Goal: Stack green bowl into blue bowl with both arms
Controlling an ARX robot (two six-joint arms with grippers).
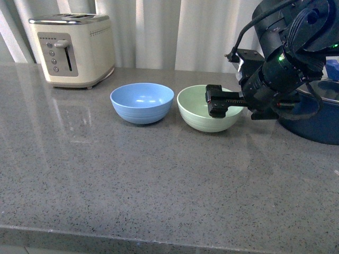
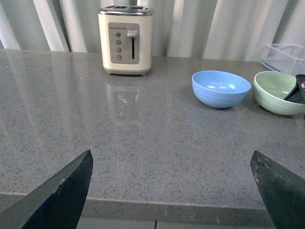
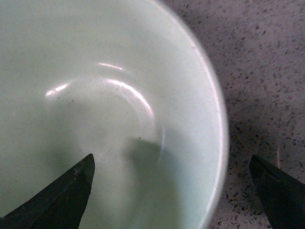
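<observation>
Grey speckled stone worktop [image 1: 159, 180] before a pale pleated curtain [image 1: 175, 32]. The green bowl [image 1: 193, 108] stands upright on the worktop, directly beneath the right claw [image 1: 216, 101]. In the right wrist view, this claw's jaws are spread wide across the bowl's rim: one finger [image 3: 57, 200] hangs over the inside of the bowl, the other [image 3: 279, 191] over the bare worktop outside it. The rim lies between them ungripped, and the claw holds nothing. The blue bowl [image 1: 142, 103] stands upright just beside the green bowl, on the side away from the right arm, with a narrow gap between the two. Behind the right claw's wrist, partly hidden by the arm, sits a dark navy pot [image 1: 318, 124]. Well beyond the blue bowl, against the curtain, stands a cream toaster [image 1: 71, 50]. The left claw [image 2: 169, 191] hangs over the near edge of the worktop, jaws wide apart and empty; both bowls lie well ahead of it and to its right, the toaster ahead of it.
</observation>
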